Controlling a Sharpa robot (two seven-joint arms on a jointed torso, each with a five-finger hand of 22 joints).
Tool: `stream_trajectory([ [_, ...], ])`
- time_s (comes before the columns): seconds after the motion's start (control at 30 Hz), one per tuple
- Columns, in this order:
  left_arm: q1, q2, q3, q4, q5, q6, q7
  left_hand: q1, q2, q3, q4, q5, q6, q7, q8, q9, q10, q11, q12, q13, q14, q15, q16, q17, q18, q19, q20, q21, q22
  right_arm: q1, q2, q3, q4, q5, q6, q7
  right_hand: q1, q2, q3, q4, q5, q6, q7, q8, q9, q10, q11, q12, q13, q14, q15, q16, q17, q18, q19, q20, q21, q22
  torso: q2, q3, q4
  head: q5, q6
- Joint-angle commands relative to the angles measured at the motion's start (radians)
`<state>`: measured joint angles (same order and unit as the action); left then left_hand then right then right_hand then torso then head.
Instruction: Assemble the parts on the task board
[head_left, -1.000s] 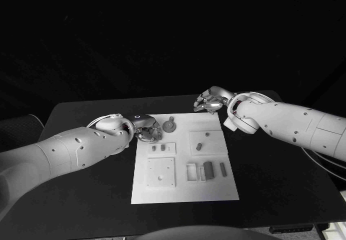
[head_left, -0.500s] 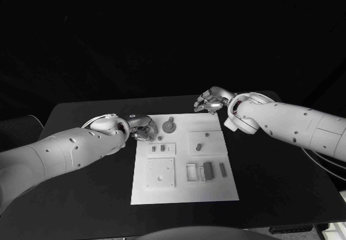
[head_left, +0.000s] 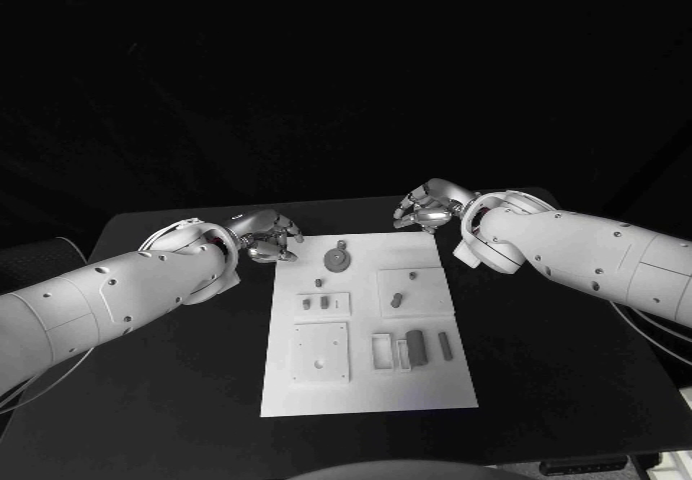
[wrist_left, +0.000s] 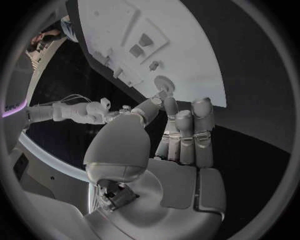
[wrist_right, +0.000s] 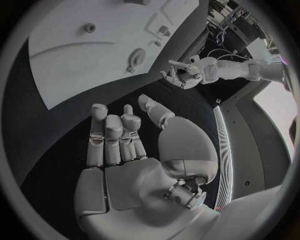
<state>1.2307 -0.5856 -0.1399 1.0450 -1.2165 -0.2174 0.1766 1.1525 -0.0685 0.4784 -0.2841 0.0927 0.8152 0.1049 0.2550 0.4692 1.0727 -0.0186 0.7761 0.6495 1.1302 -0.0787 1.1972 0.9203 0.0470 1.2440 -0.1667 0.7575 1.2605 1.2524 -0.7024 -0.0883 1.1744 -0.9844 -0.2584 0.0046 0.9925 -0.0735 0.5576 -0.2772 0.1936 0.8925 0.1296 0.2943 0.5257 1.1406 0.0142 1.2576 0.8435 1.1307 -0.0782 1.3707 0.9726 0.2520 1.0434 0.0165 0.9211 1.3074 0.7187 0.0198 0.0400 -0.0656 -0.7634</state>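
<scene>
Since a second ago the left hand (head_left: 264, 240) has drawn back off the task board (head_left: 369, 395), going from its upper left corner toward the upper left of the frame, and now sits over the black surface (head_left: 159, 400) just beside the board's left edge. It holds nothing; its fingers (wrist_left: 187, 135) are bent and loosely curled. The right hand (head_left: 428, 208) has barely moved: it hovers at the board's upper right corner, fingers (wrist_right: 109, 135) loosely apart, holding nothing.

The board lies in the middle of the frame with bare surface on both sides and below it. The parts rest on it: a round disc (head_left: 338, 258) near the top, small pegs (head_left: 325, 301) in the raised square plates below, and long bars (head_left: 417, 346) by the open rectangular frame (head_left: 382, 351) at lower right.
</scene>
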Motion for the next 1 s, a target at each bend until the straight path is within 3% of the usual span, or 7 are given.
stream_trajectory([
  [0.03,0.008,-0.016,0.003,0.014,0.288,0.012,0.008,-0.014,0.005,0.017,-0.002,0.006,0.040,0.042,0.011,0.002,-0.034,0.057,-0.080,-0.063,-0.020,0.009,-0.071,-0.041,0.088,-0.026,0.010,-0.066,-0.041,0.000,-0.006,0.000,0.004,0.016,-0.005,0.029,0.000,0.000,0.004,0.001,0.005,-0.001,0.004,-0.005,0.001,-0.001,0.006,0.007,0.000,0.000,-0.006,0.004,-0.002,0.010,0.003,-0.001,-0.005,0.009,-0.001,0.0009,-0.0007,0.001,0.010],
  [0.23,0.013,-0.059,0.002,0.052,0.418,0.025,0.008,-0.036,0.012,0.029,-0.004,0.006,0.031,0.057,0.028,0.005,0.001,0.077,-0.274,-0.188,-0.053,0.031,-0.245,-0.121,0.050,-0.073,0.032,-0.229,-0.151,-0.001,-0.029,0.000,0.012,0.029,-0.013,0.045,0.004,0.001,0.005,-0.003,0.005,-0.004,0.005,-0.007,0.001,-0.002,0.007,0.006,-0.001,0.000,-0.006,0.003,-0.002,0.010,0.003,-0.001,-0.005,0.008,-0.001,0.0016,-0.0025,0.001,0.038],
  [0.3,0.013,-0.066,0.002,0.057,0.450,0.031,0.012,-0.042,0.013,0.027,-0.003,0.005,0.022,0.053,0.029,0.004,0.004,0.084,-0.316,-0.209,-0.071,0.041,-0.288,-0.136,0.040,-0.095,0.039,-0.267,-0.175,-0.002,-0.040,-0.001,0.018,0.031,-0.019,0.049,0.006,0.001,0.006,-0.004,0.004,-0.005,0.005,-0.008,0.001,-0.002,0.007,0.006,-0.001,-0.001,-0.005,0.002,-0.002,0.010,0.003,-0.001,-0.006,0.008,-0.001,0.0013,-0.0025,0.000,0.042],
  [0.43,0.013,-0.078,0.002,0.059,0.515,0.064,0.037,-0.064,0.017,0.006,-0.002,-0.004,0.008,0.047,0.038,0.004,0.036,0.098,-0.417,-0.255,-0.075,0.062,-0.397,-0.165,0.025,-0.111,0.054,-0.357,-0.242,-0.016,-0.065,-0.003,0.043,0.027,-0.043,0.067,0.010,0.000,0.006,-0.007,0.004,-0.007,0.006,-0.009,0.001,-0.002,0.008,0.005,-0.002,-0.001,-0.005,0.002,-0.003,0.010,0.003,-0.001,-0.006,0.008,-0.001,0.0002,-0.0014,-0.004,0.066],
  [0.6,0.012,-0.093,0.002,0.074,0.553,0.061,0.052,-0.074,0.017,-0.026,-0.004,-0.004,0.005,0.053,0.043,0.002,0.085,0.087,-0.446,-0.265,-0.057,0.059,-0.424,-0.155,0.025,-0.093,0.052,-0.377,-0.257,-0.045,-0.102,-0.006,0.093,-0.008,-0.077,0.090,0.018,-0.002,0.007,-0.010,0.005,-0.008,0.007,-0.010,0.002,-0.002,0.008,0.004,-0.002,-0.001,-0.004,0.001,-0.003,0.010,0.001,-0.001,-0.007,0.008,0.000,0.0001,-0.0026,-0.010,0.085],
  [0.87,0.003,-0.128,0.000,0.140,0.590,0.040,0.071,-0.070,0.014,-0.043,-0.005,-0.002,0.008,0.069,0.046,-0.002,0.114,0.086,-0.461,-0.265,-0.043,0.054,-0.434,-0.141,0.025,-0.077,0.047,-0.383,-0.260,-0.099,-0.170,-0.014,0.161,-0.100,-0.146,0.140,0.040,-0.020,0.005,-0.013,0.003,-0.020,0.010,-0.018,0.001,-0.003,0.011,0.003,-0.004,-0.002,-0.002,0.000,-0.003,0.010,-0.001,0.000,-0.006,0.010,0.002,0.0007,0.0001,-0.030,0.091],
  [1.0,-0.005,-0.153,0.000,0.172,0.620,0.024,0.080,-0.069,0.010,-0.049,-0.004,-0.001,-0.001,0.077,0.040,-0.006,0.110,0.093,-0.471,-0.265,-0.046,0.058,-0.443,-0.136,0.023,-0.079,0.049,-0.390,-0.262,-0.121,-0.178,-0.031,0.159,-0.131,-0.185,0.163,0.056,-0.033,0.002,-0.013,0.002,-0.072,0.023,-0.048,-0.012,-0.004,0.023,0.004,-0.004,-0.001,0.008,0.001,-0.002,0.010,-0.001,-0.001,-0.006,0.011,0.003,-0.0009,0.0019,-0.039,0.096],
])
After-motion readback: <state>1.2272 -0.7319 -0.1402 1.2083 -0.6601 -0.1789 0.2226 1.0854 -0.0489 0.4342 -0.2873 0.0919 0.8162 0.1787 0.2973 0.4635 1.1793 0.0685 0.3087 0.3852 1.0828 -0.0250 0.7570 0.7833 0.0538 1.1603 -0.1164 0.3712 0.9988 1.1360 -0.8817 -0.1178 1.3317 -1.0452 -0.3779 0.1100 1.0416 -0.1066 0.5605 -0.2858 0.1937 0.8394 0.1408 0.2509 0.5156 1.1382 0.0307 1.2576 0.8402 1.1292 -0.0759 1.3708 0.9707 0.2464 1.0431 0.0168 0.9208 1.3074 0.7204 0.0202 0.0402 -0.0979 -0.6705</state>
